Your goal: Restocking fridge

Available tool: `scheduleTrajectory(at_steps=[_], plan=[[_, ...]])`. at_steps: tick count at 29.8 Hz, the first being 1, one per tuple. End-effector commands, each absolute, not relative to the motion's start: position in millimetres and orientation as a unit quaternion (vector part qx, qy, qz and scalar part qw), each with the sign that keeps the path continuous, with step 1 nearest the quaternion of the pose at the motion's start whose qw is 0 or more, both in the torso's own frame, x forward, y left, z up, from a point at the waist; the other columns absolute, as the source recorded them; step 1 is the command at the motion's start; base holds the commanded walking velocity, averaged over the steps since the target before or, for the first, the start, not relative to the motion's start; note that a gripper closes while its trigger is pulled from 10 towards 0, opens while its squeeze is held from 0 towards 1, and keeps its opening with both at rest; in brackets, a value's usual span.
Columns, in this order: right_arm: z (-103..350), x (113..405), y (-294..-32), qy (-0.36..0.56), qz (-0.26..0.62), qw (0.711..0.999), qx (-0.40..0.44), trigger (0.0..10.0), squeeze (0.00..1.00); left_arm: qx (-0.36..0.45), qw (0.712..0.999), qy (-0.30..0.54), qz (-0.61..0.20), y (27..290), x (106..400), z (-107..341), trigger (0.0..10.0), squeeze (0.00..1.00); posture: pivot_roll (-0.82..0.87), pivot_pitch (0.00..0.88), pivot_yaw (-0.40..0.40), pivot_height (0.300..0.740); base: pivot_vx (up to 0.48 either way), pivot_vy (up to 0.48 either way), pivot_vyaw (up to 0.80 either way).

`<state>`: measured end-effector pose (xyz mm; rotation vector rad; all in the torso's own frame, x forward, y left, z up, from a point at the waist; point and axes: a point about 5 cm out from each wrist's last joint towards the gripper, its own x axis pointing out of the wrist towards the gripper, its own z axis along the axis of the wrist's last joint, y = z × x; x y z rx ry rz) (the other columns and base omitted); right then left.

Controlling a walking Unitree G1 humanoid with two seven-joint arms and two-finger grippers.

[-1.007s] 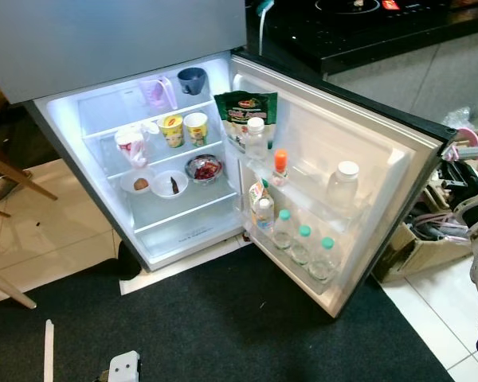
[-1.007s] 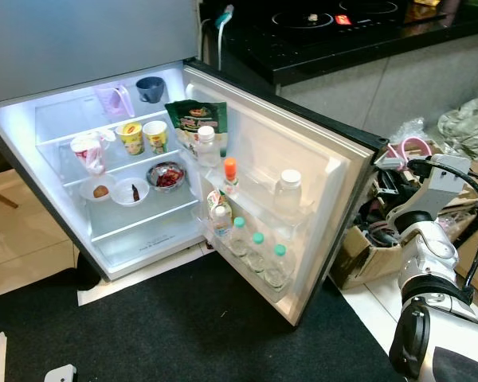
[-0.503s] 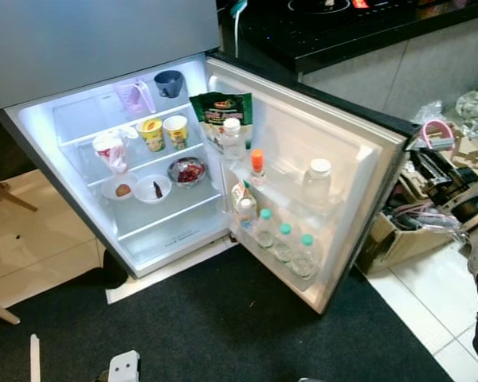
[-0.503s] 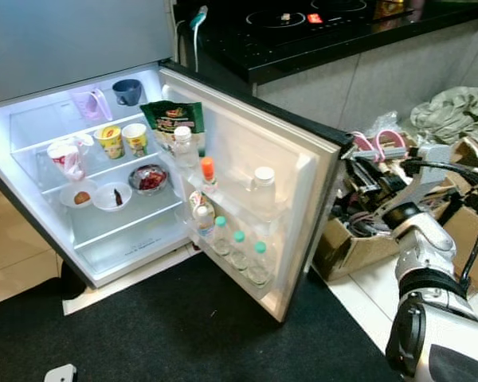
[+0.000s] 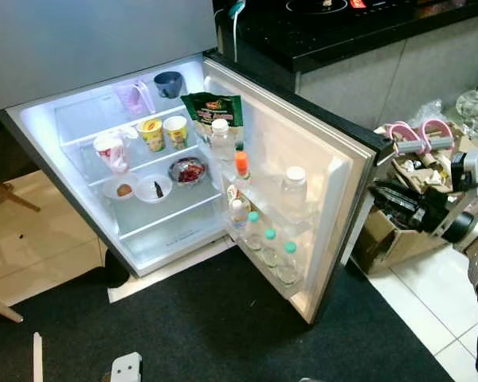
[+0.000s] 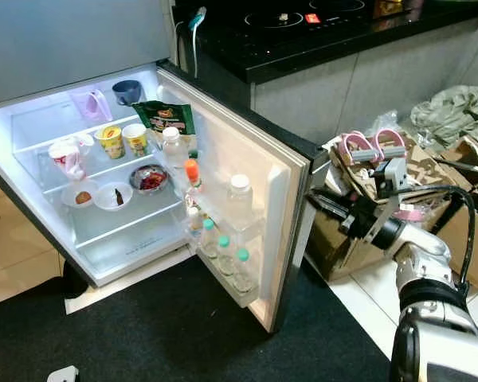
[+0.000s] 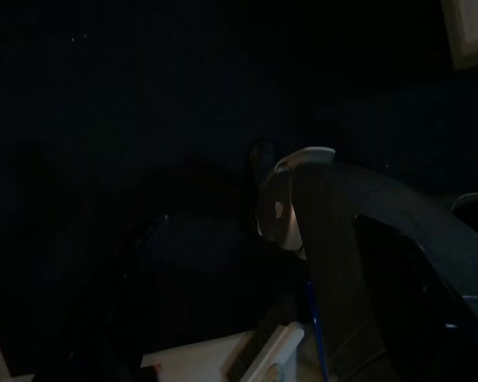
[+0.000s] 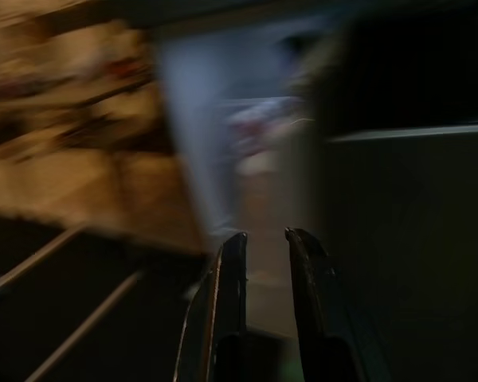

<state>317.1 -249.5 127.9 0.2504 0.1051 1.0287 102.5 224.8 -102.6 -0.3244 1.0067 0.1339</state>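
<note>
The small fridge [image 6: 32, 159] stands lit, its door [image 6: 251, 163] swung about halfway. Door racks hold several green-capped bottles [image 6: 223, 259], a large clear bottle [image 6: 239, 199], an orange-capped bottle [image 6: 192, 177] and a green snack bag [image 6: 169, 119]. On the shelves sit two yellow cups [image 6: 123, 139], a bowl of red food [image 6: 150, 178] and two small plates [image 6: 95, 195]. My right gripper [image 6: 323, 205] reaches to the door's outer side near its free edge. In the blurred right wrist view its fingers [image 8: 231, 263] show a narrow gap with nothing between. The left wrist view is very dark.
Cardboard boxes [image 6: 342, 247] full of clutter and pink-handled items [image 6: 370, 147] crowd the floor right of the door. A black mat [image 6: 183, 334] lies in front of the fridge. A dark counter with a cooktop [image 6: 303, 32] is behind. Wooden chair legs [image 5: 0, 195] stand at far left.
The fridge door has swung further toward the fridge body. My right arm has moved left, following the door's outer side. The camera also shifted a little.
</note>
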Motion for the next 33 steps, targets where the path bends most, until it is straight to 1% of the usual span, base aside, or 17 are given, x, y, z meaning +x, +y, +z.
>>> scheduleTrajectory(at_steps=[1,3,8,11,12,13,14,16,17,19,20,23,24,29,30,32,33], plan=[[124,310,-246,0.066,0.524,0.84,0.121,10.0,0.0,-0.162,0.855,0.488,0.066,222,97,-105,10.0,0.0,-0.03,0.019,0.033,0.74,0.0,0.0,0.0],[111,301,-249,0.111,0.531,0.834,0.103,10.0,0.0,-0.163,0.855,0.488,0.065,222,97,-105,10.0,0.0,-0.03,0.019,0.033,0.74,0.0,0.0,0.0],[97,290,-258,0.167,0.527,0.83,0.075,10.0,0.0,-0.163,0.855,0.489,0.065,221,97,-105,10.0,0.0,-0.03,0.023,0.032,0.74,0.0,0.0,0.0],[86,281,-279,0.235,0.471,0.85,0.034,10.0,0.0,-0.164,0.853,0.491,0.065,221,96,-105,10.0,0.0,-0.03,0.023,0.032,0.74,0.0,0.0,0.0],[83,280,-288,0.256,0.433,0.864,0.01,10.0,0.0,-0.164,0.853,0.491,0.065,221,95,-105,10.0,0.0,-0.04,0.025,0.03,0.74,0.0,0.0,0.0],[81,280,-294,0.268,0.408,0.873,-0.005,10.0,0.0,-0.164,0.853,0.491,0.064,221,95,-105,10.0,0.0,-0.04,0.025,0.03,0.74,0.0,0.0,0.0],[81,280,-294,0.268,0.408,0.873,-0.005,10.0,0.0,-0.164,0.853,0.491,0.064,221,95,-105,10.0,0.0,-0.04,0.025,0.03,0.74,0.0,0.0,0.0],[79,279,-306,0.291,0.357,0.887,-0.027,10.0,0.0,-0.166,0.853,0.491,0.064,220,95,-106,10.0,0.0,-0.04,0.025,0.03,0.74,0.0,0.0,0.0],[79,279,-306,0.291,0.357,0.887,-0.027,10.0,0.0,-0.166,0.853,0.491,0.064,220,95,-106,10.0,0.0,-0.04,0.025,0.03,0.74,0.0,0.0,0.0],[84,283,-320,0.287,0.29,0.912,-0.048,10.0,0.0,-0.167,0.853,0.49,0.064,220,95,-106,10.0,0.0,-0.03,0.025,0.03,0.74,0.0,0.0,0.0],[84,283,-320,0.287,0.29,0.912,-0.048,10.0,0.0,-0.167,0.853,0.49,0.064,220,95,-106,10.0,0.0,-0.03,0.025,0.03,0.74,0.0,0.0,0.0],[96,297,-333,0.253,0.174,0.947,-0.099,10.0,0.0,-0.167,0.853,0.491,0.063,219,96,-106,10.0,0.0,-0.04,0.025,0.032,0.74,0.0,0.0,0.0],[107,307,-335,0.211,0.124,0.965,-0.096,10.0,0.0,-0.166,0.853,0.491,0.063,219,96,-106,10.0,0.0,-0.04,0.024,0.031,0.74,0.0,0.0,0.0],[116,316,-332,0.169,0.093,0.977,-0.087,10.0,0.0,-0.167,0.853,0.491,0.063,219,96,-106,10.0,0.0,-0.04,0.024,0.031,0.74,0.0,0.0,0.0],[123,321,-330,0.142,0.081,0.982,-0.097,10.0,0.0,-0.167,0.853,0.491,0.062,219,96,-106,10.0,0.0,-0.03,0.025,0.033,0.74,0.0,0.0,0.0],[128,326,-326,0.12,0.073,0.986,-0.089,10.0,0.0,-0.166,0.853,0.491,0.062,219,97,-106,10.0,0.0,-0.03,0.022,0.034,0.74,0.0,0.0,0.0],[135,333,-320,0.091,0.071,0.991,-0.074,10.0,0.0,-0.166,0.853,0.49,0.062,219,97,-106,10.0,0.0,-0.03,0.024,0.034,0.74,0.0,0.0,0.0]])
